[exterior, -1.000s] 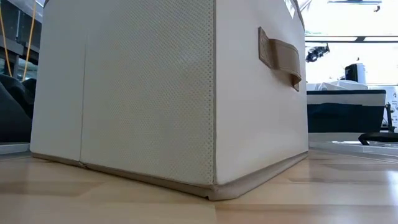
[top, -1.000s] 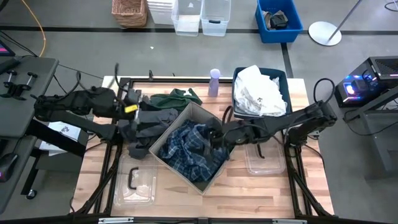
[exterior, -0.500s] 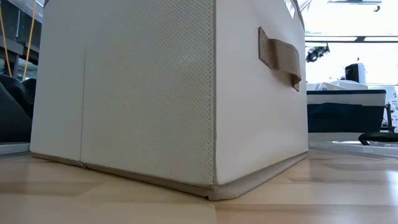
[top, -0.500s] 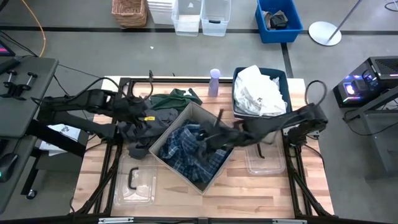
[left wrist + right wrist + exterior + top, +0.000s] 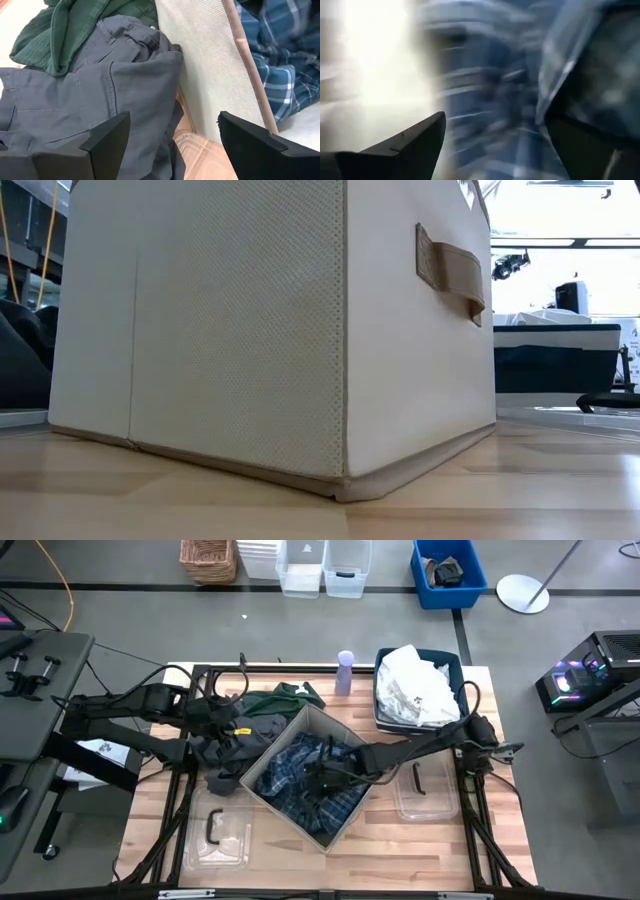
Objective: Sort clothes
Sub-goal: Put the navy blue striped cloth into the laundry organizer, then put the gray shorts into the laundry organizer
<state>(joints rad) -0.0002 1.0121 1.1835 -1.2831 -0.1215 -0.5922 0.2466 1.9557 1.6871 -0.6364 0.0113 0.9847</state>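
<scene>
Clothes lie in three places: a blue-and-white plaid shirt (image 5: 300,780) inside the beige fabric box (image 5: 292,732) at table centre, white garments (image 5: 415,688) heaped in the dark blue plastic bin (image 5: 459,668), and dark grey trousers (image 5: 85,95) with a dark green garment (image 5: 285,697) on the wooden table (image 5: 400,845) just beside the box. Right gripper (image 5: 322,778) is down in the box over the plaid shirt, fingers spread wide, gripping nothing visible. Left gripper (image 5: 172,145) hovers over the grey trousers, fingers wide apart and empty.

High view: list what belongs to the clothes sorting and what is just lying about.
Job:
plaid shirt, in the beige box
grey trousers
green garment
white clothes, in the dark bin
right end effector, open
left end effector, open

Lying about:
purple bottle
two clear lids
</scene>
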